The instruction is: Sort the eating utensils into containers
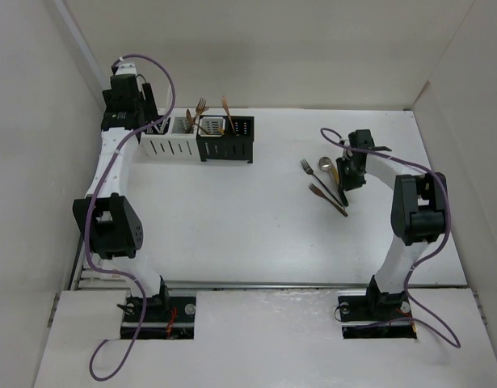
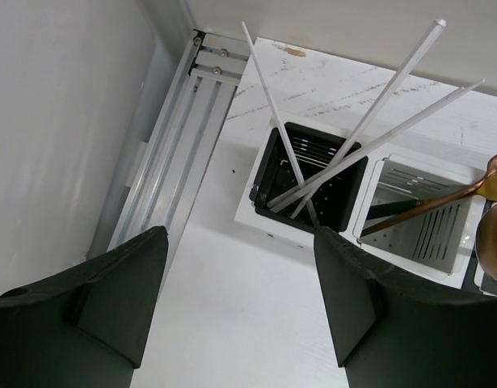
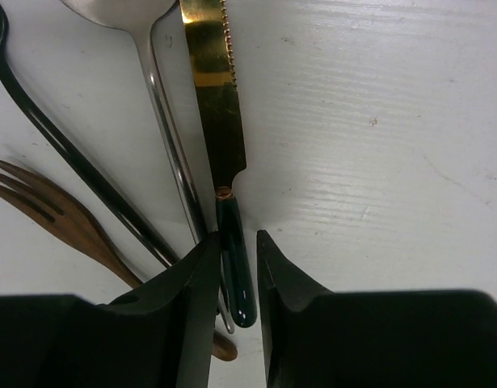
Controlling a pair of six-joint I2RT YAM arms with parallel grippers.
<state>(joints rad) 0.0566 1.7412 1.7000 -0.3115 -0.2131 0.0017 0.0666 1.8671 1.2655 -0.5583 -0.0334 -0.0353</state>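
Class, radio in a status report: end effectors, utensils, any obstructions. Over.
Left end effector open, empty, above chopsticks in caddy. Right end effector straddles handle of gold knife on table; grip unconfirmed. Silver spoon handle crowds the knife.

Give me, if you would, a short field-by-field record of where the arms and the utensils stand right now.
left gripper: open, empty, above the end caddy
end caddy contents: white chopsticks, leaning
right gripper: jaws on either side of the gold knife handle; firm grip unclear
lying on table: gold knife, silver spoon, copper fork, dark utensil
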